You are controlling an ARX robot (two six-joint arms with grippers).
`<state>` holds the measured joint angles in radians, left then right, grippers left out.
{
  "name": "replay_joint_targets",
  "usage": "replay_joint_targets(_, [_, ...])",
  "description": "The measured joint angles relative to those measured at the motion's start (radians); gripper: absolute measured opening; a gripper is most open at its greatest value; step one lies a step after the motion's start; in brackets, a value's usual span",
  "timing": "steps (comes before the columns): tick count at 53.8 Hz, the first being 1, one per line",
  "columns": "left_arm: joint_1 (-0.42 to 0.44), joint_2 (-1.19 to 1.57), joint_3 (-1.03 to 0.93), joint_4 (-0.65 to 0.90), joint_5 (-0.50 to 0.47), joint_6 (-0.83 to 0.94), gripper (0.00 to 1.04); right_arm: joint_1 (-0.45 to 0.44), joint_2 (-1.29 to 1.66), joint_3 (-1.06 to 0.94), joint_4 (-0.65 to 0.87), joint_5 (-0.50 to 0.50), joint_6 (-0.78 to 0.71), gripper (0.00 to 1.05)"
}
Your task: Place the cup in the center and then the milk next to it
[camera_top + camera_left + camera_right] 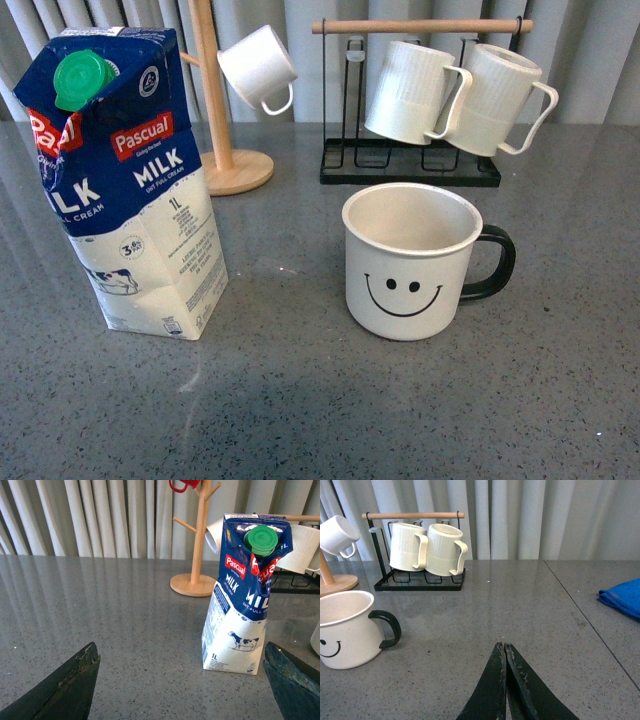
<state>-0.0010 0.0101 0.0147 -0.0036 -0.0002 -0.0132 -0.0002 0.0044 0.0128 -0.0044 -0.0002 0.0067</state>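
The cream-white smiley cup [411, 260] with a black handle stands upright on the grey table near the middle, handle to the right. It also shows in the right wrist view [347, 629]. The blue-and-white Pascual milk carton [128, 180] with a green cap stands upright to the cup's left, apart from it, and shows in the left wrist view [245, 592]. My left gripper [181, 652] is open and empty, low over the table, the carton a little ahead of it. My right gripper [504, 646] is shut and empty, off to the handle side of the cup. Neither arm shows in the front view.
A wooden mug tree [215, 95] with a white mug [258, 68] stands at the back. A black rack [410, 165] behind the cup holds two white ribbed mugs [455, 95]. A blue cloth [624, 596] lies off to the far side of the right gripper.
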Motion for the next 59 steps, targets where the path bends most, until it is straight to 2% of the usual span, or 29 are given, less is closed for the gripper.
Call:
replay_joint_targets(10, [0.0, 0.0, 0.0, 0.0, 0.0, 0.0, 0.98, 0.0, 0.0, 0.0, 0.0, 0.0, -0.001, 0.03])
replay_joint_targets(16, [0.0, 0.0, 0.0, 0.0, 0.0, 0.0, 0.98, 0.0, 0.0, 0.0, 0.0, 0.0, -0.001, 0.21])
replay_joint_targets(19, [0.0, 0.0, 0.0, 0.0, 0.0, 0.0, 0.98, 0.0, 0.0, 0.0, 0.0, 0.0, 0.0, 0.33])
replay_joint_targets(21, [0.0, 0.0, 0.0, 0.0, 0.0, 0.0, 0.98, 0.0, 0.0, 0.0, 0.0, 0.0, 0.0, 0.37])
replay_joint_targets(37, [0.0, 0.0, 0.0, 0.0, 0.0, 0.0, 0.98, 0.0, 0.0, 0.0, 0.0, 0.0, 0.0, 1.0])
replay_joint_targets(40, [0.0, 0.0, 0.0, 0.0, 0.0, 0.0, 0.98, 0.0, 0.0, 0.0, 0.0, 0.0, 0.0, 0.97])
replay_joint_targets(59, [0.0, 0.0, 0.0, 0.0, 0.0, 0.0, 0.98, 0.0, 0.0, 0.0, 0.0, 0.0, 0.0, 0.98])
